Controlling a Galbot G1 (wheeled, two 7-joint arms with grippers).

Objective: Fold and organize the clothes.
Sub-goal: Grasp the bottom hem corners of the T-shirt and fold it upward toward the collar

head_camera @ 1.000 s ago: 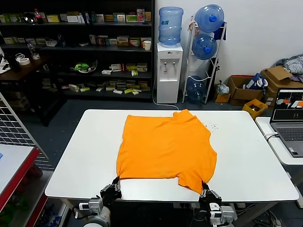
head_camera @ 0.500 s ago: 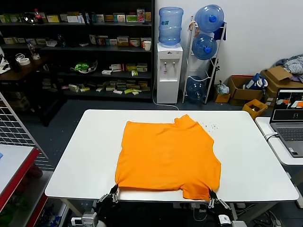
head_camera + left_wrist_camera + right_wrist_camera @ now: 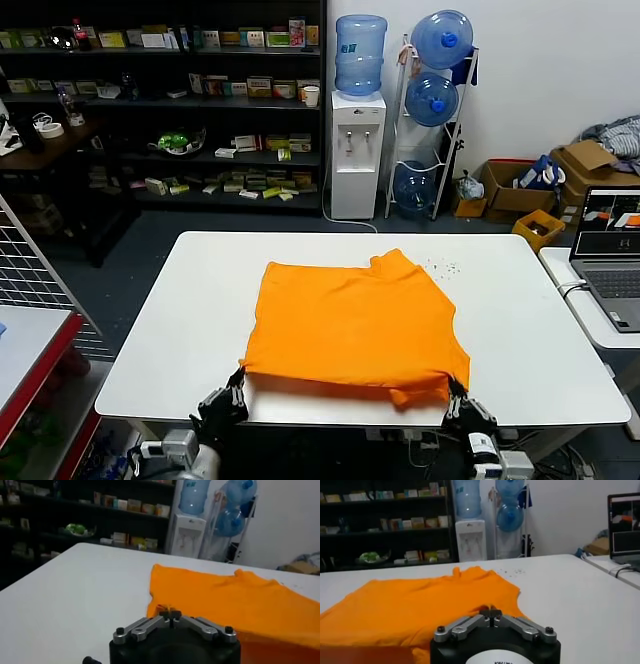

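both claws are clamped on the near hem corners of the orange t-shirt (image 3: 352, 322), left gripper (image 3: 236, 388) at the near-left, right gripper (image 3: 457, 392) at the near-right. it's light floppy cotton that'll sag, so corners look like the right hold. it's spread mid-table on the smooth white table (image 3: 530, 330), with shelves (image 3: 160, 100) and a water cooler (image 3: 358, 120) far behind.

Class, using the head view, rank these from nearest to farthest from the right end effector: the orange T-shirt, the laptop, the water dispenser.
1. Orange T-shirt: its near corner is at the right end effector, on the table's front edge.
2. Laptop: on the side table to the right.
3. Water dispenser: beyond the table, against the back wall.
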